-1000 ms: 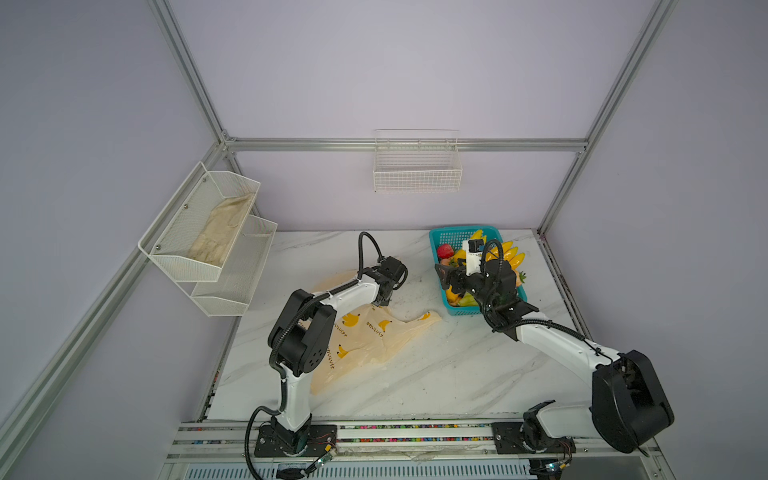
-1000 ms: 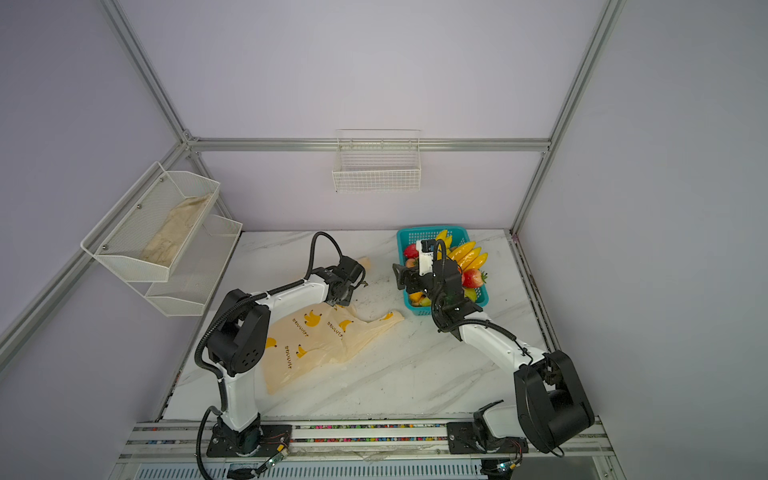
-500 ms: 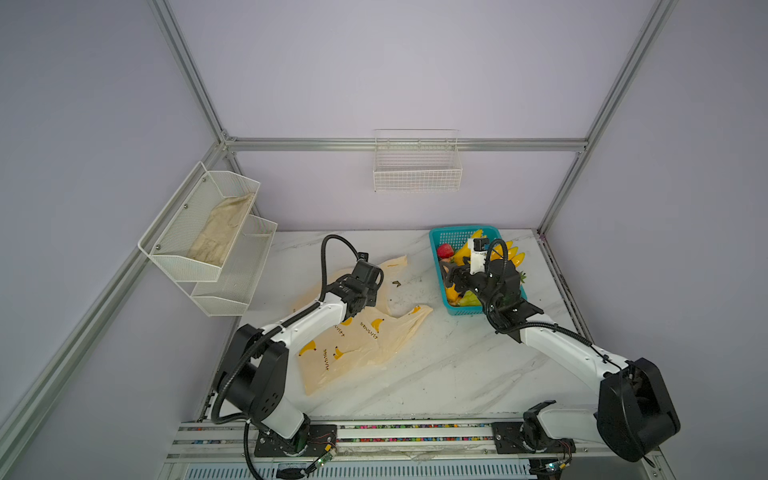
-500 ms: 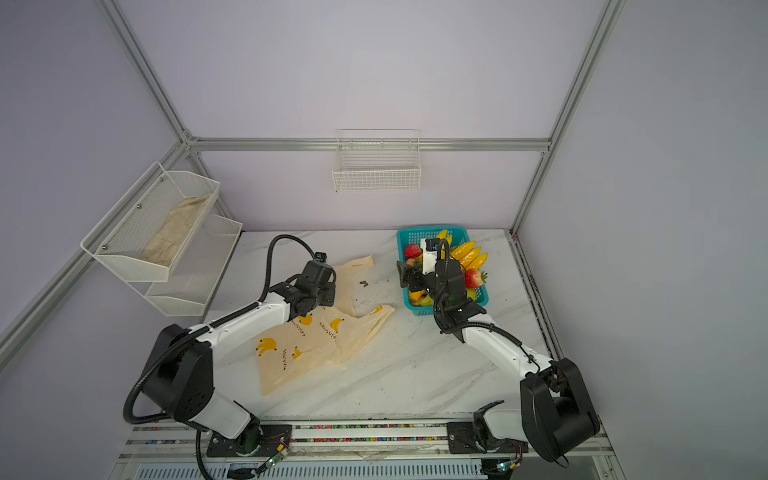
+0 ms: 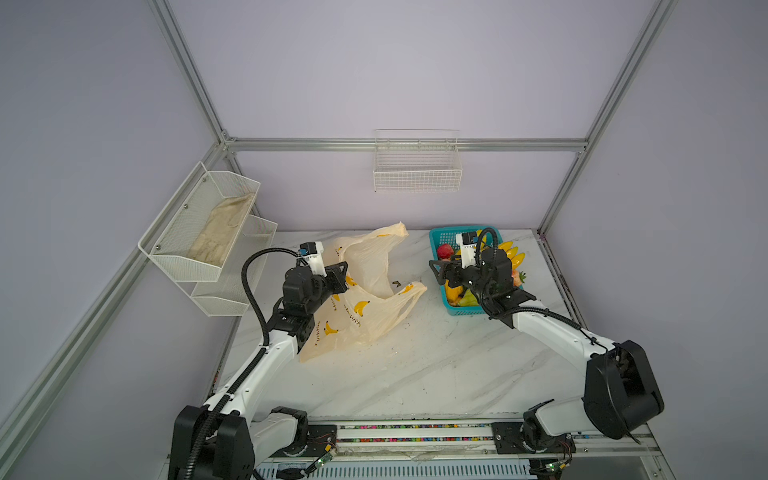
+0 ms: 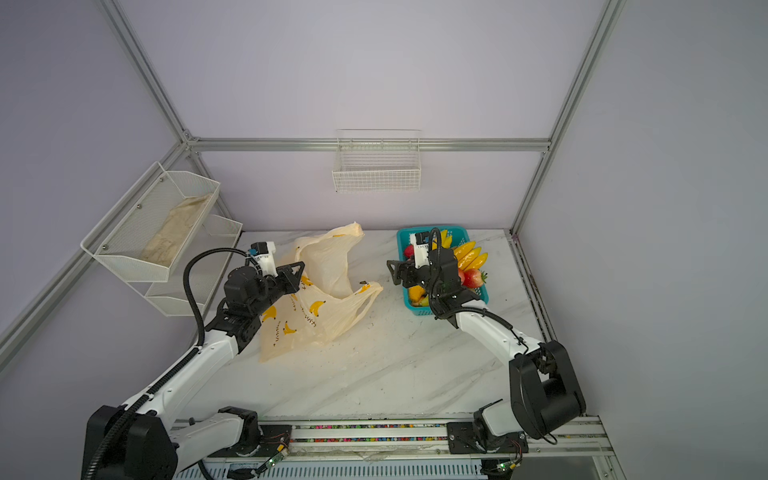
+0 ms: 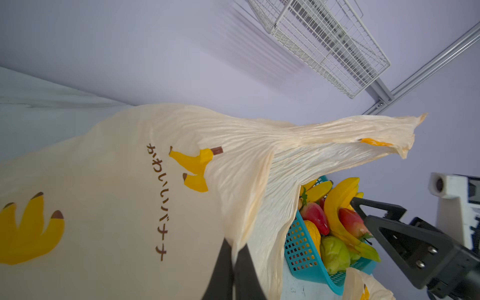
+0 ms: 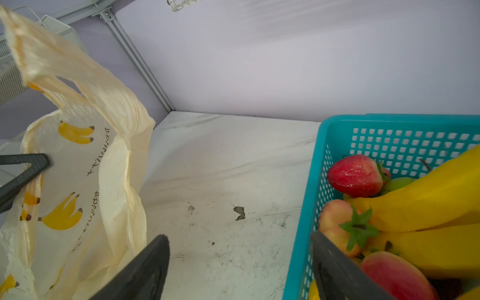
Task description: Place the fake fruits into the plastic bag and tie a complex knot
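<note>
Cream plastic bag [image 7: 117, 168] pinched between left fingers [image 7: 220, 275].

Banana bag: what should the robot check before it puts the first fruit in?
1. Grip: the left jaws are shut on the plastic bag edge: ok.
2. Opening: bag mouth wide enough for fruit: cannot tell.
3. Tie: the handles are untied and apart: ok.
4. Picker: the right jaws are open and empty: ok.
5. Supply: the fake fruits sit in the teal basket, right by the right jaws: ok.
</note>
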